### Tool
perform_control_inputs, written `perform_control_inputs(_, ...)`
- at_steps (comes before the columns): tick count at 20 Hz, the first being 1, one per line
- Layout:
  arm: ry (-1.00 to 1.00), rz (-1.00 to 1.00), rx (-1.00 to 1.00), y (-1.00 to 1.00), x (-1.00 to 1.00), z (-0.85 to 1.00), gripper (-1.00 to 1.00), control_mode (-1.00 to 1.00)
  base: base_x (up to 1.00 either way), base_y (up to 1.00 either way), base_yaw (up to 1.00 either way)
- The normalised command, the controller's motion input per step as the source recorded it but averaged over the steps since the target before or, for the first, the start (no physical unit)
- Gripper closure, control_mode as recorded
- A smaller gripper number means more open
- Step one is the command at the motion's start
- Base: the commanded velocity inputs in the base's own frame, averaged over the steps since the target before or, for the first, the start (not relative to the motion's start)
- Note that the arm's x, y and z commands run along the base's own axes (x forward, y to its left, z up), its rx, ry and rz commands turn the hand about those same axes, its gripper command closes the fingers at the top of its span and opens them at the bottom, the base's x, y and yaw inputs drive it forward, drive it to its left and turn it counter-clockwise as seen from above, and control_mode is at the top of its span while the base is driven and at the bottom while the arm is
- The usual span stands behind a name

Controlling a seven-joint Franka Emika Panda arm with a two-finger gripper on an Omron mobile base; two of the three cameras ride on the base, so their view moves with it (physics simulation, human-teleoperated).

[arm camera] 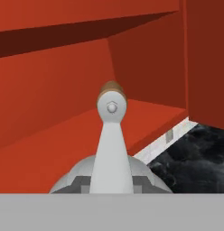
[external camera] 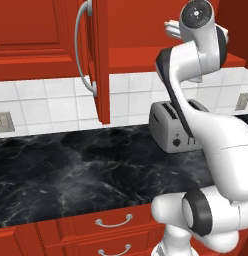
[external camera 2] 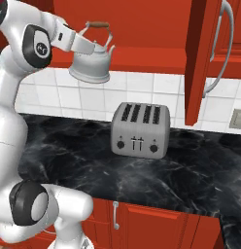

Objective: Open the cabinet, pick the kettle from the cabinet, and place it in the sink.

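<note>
Door open, the gripper [external camera 2: 84,45] pinches the kettle [external camera 2: 91,62] by its handle, clear of the cabinet [external camera 2: 142,24]. Next: carry it to the sink, toaster [external camera 2: 140,129] at 5 o'clock below.

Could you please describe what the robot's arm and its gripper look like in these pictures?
The arm is glossy white, built of rounded, tube-like segments with dark grey to black bands at the joints and round dark caps at its joints, one near the base. The gripper is a light grey-white block on the wrist; its fingers cannot be made out. No cables can be seen.

silver toaster [external camera 2: 140,130] – black marble counter [external camera: 71,165]; red drawers [external camera: 113,222]
</note>
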Motion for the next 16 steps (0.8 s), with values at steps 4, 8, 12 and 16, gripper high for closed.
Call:
perform_control_inputs(4,0.15,0.08,0.00,0.09,-0.71,0.00,1.00,-1.00,0.00,0.00,0.00)
perform_control_inputs(8,0.13,0.11,0.01,0.11,-0.66,-0.08,1.00,-1.00,0.00,0.00,0.00)
perform_control_inputs(12,0.03,0.11,0.04,0.11,-0.55,-0.33,1.00,-1.00,0.00,0.00,0.00)
perform_control_inputs(16,-0.05,0.11,0.08,0.10,-0.37,-0.62,1.00,-1.00,0.00,0.00,0.00)
